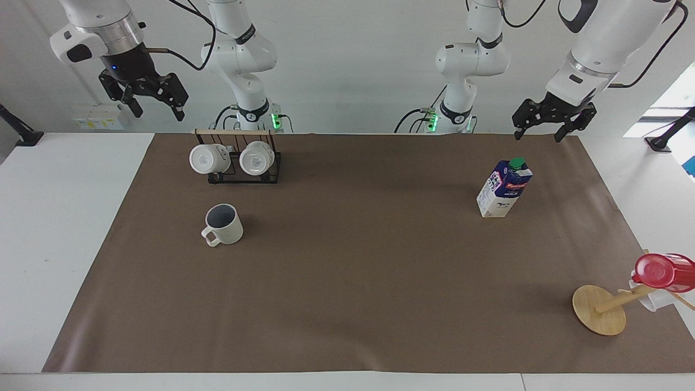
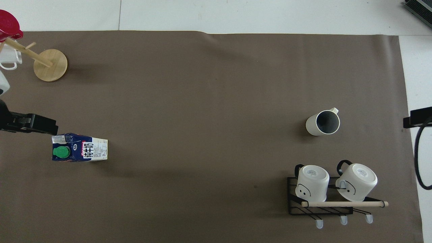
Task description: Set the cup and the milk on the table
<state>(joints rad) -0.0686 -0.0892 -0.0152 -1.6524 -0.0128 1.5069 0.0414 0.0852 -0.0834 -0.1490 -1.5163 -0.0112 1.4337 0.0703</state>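
The cream-white cup (image 1: 223, 225) with a dark grey inside stands upright on the brown sheet of the table (image 1: 358, 282), toward the right arm's end; it also shows in the overhead view (image 2: 323, 122). The blue-and-white milk carton (image 1: 504, 187) with a green cap stands upright on the sheet toward the left arm's end, also in the overhead view (image 2: 79, 152). My right gripper (image 1: 158, 113) is open and empty, high over the table's edge beside the mug rack. My left gripper (image 1: 537, 136) is open and empty, up in the air over the sheet's edge near the milk.
A black wire rack (image 1: 242, 172) holding two white mugs stands nearer to the robots than the cup. A wooden mug tree with a round disc base (image 1: 599, 309) carries a red translucent cup (image 1: 662, 271) at the left arm's end, farther from the robots.
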